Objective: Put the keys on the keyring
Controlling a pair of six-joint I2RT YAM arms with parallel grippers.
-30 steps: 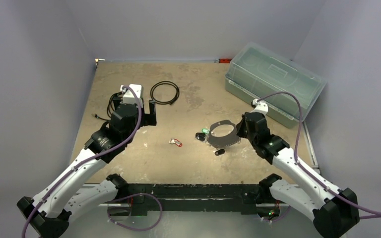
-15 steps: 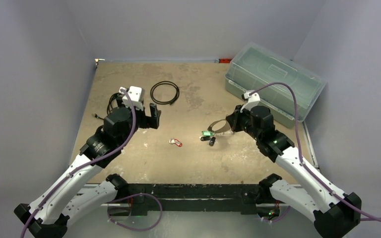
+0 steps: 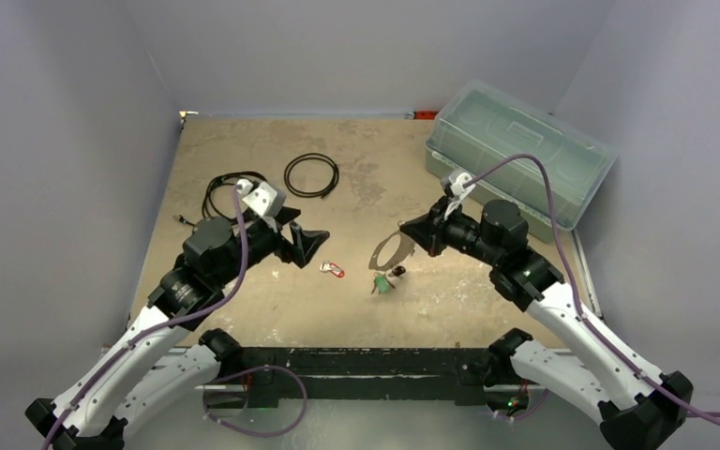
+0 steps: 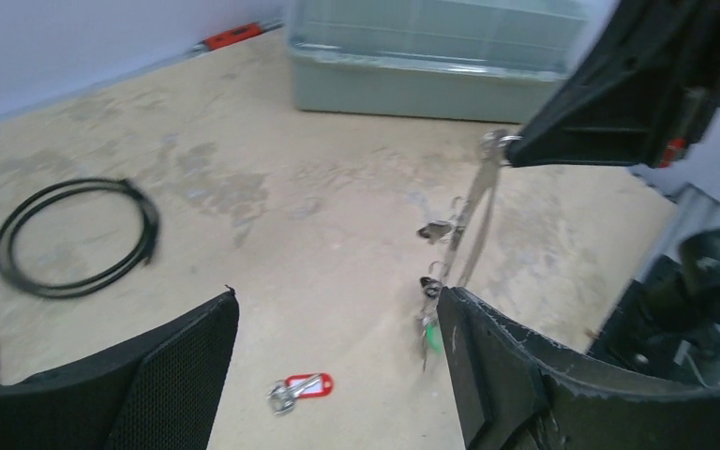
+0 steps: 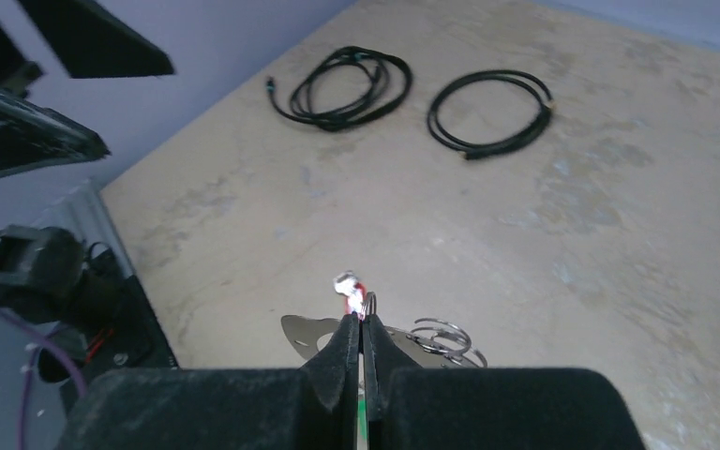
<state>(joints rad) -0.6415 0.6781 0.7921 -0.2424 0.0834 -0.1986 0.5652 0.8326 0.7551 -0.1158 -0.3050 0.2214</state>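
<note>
The keyring (image 3: 390,249) is pinched at its top edge by the right claw (image 3: 412,228), whose two fingers are pressed tight together on it. It is held up off the table (image 3: 244,150), tipped, and hangs down below that claw. A green key (image 3: 382,285) and a black key (image 3: 398,272) are seen dangling from its low end. The red key (image 3: 333,270) is seen lying flat on the table, just in front of the left claw (image 3: 302,234). That claw's fingers are spread wide apart, and nothing is gripped.

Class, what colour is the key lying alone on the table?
The key is red; left wrist view.
</note>
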